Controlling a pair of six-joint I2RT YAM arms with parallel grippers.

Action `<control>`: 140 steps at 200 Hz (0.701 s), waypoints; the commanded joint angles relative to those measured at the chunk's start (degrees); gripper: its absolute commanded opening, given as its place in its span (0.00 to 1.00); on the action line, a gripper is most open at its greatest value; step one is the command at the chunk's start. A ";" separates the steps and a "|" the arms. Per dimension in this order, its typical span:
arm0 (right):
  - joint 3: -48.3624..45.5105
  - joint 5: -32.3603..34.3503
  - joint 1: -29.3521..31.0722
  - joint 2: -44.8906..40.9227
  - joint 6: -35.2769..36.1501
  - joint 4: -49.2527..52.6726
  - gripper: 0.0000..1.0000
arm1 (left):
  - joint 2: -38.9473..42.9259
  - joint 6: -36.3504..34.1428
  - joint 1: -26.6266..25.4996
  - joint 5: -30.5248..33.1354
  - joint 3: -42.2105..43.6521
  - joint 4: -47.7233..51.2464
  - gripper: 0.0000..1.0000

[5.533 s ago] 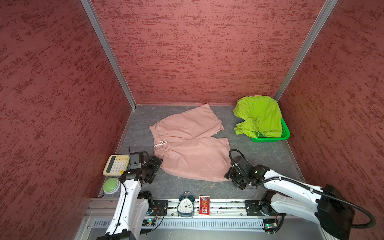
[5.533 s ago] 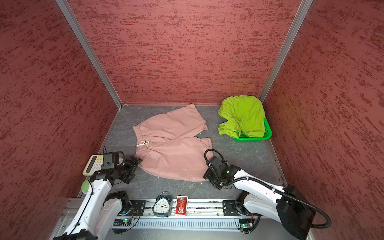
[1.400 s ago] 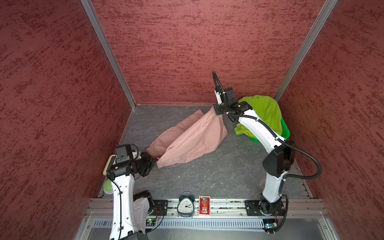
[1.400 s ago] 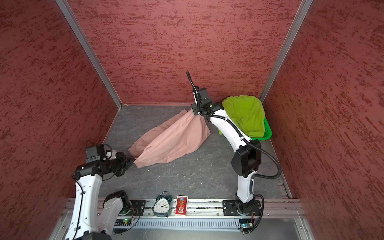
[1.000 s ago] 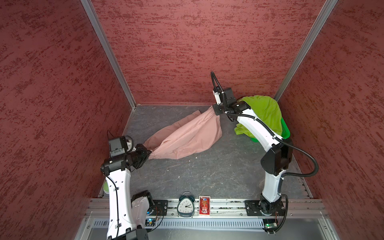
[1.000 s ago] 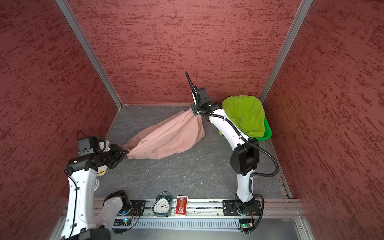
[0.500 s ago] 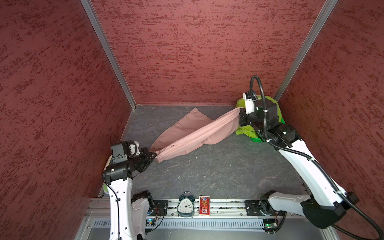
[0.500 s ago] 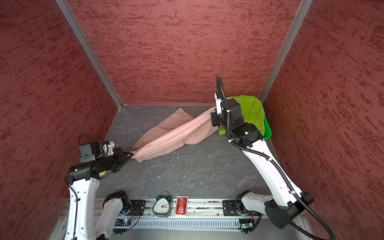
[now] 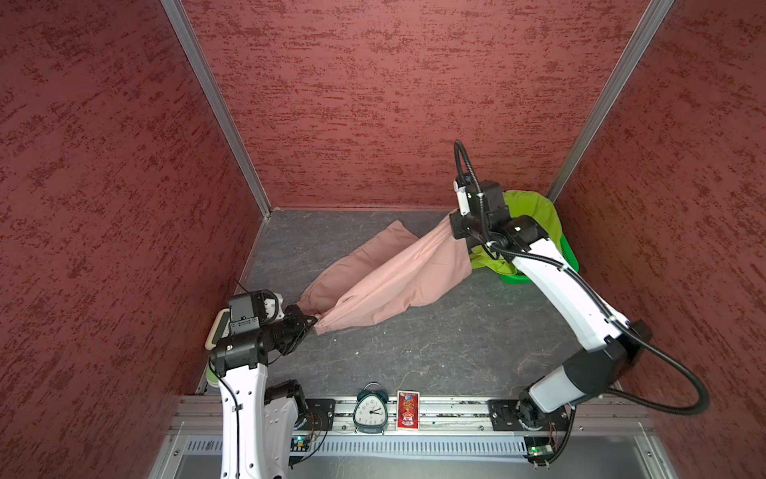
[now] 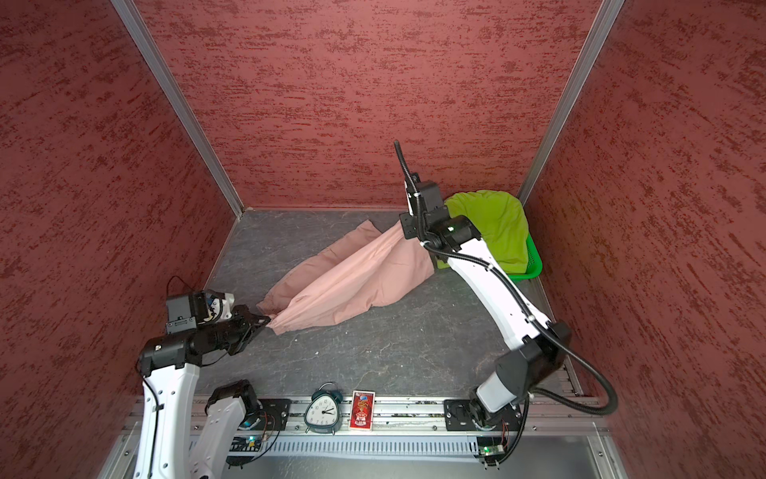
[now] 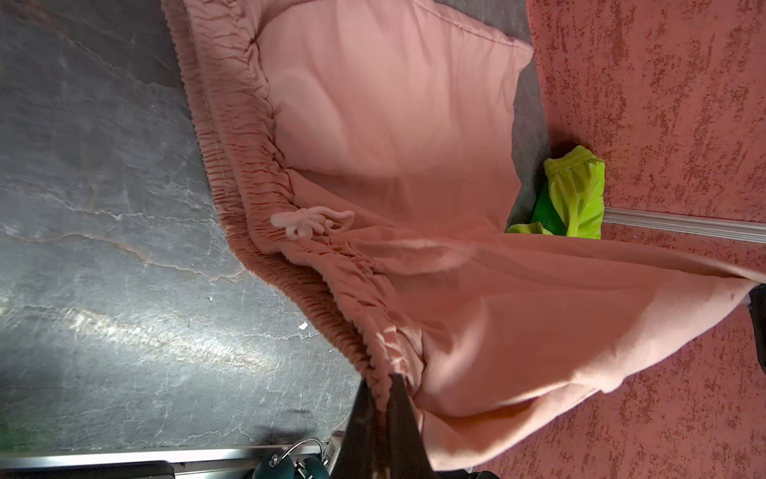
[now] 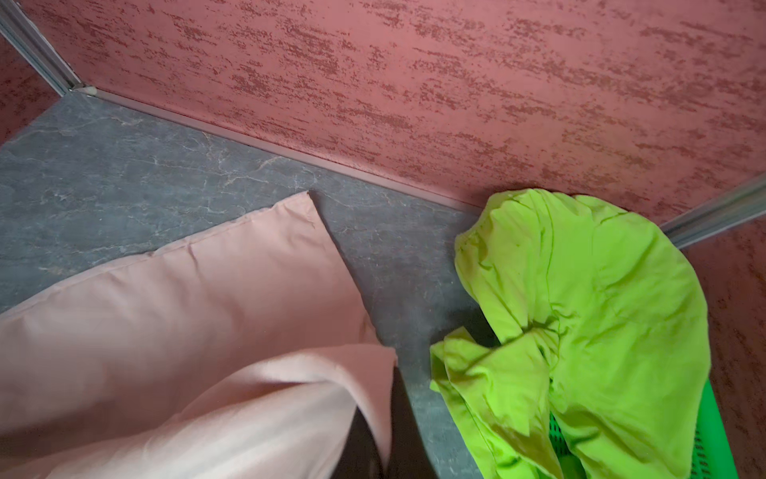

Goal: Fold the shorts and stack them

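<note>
Both top views show the dusty pink thin fabric shorts (image 9: 393,273) stretched between the arms, one leg trailing on the grey marbled tabletop (image 9: 414,352). The left gripper (image 9: 310,320) is pinched tight on the gathered waistband, and the right gripper (image 9: 454,222) is clamped on a leg hem. Risk: excess tension could pull the thin cloth from either pinch, or the raised hem could snag the lime green fabric shorts (image 9: 534,207) draped over the bright green perforated plastic basket (image 9: 516,277).

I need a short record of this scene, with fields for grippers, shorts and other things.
Left gripper: shut on the pink shorts at the waistband
Right gripper: shut on a leg end of the pink shorts, raised
Pink shorts: stretched between the grippers, one leg lying on the table
Green shorts: crumpled over the green basket, far right corner
Front rail: alarm clock, small red box
</note>
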State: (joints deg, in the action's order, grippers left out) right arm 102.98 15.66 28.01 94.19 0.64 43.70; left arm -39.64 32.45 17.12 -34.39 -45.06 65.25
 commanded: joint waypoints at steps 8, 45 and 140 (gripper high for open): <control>12.55 -1.94 -0.68 8.88 4.10 1.94 0.00 | -4.12 -0.19 1.95 -0.20 -0.17 -3.92 0.00; 29.33 -3.66 -1.09 24.17 5.86 7.35 0.00 | -9.87 -3.16 6.15 0.36 -2.47 -3.76 0.00; 45.33 -8.55 -3.23 42.57 4.61 7.61 0.00 | -26.90 -8.94 12.77 1.24 -6.72 -9.97 0.00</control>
State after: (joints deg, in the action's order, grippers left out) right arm 149.38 8.16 26.35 136.46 5.15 55.51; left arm -65.39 26.65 28.12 -35.75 -49.67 56.86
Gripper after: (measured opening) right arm 0.054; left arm 0.060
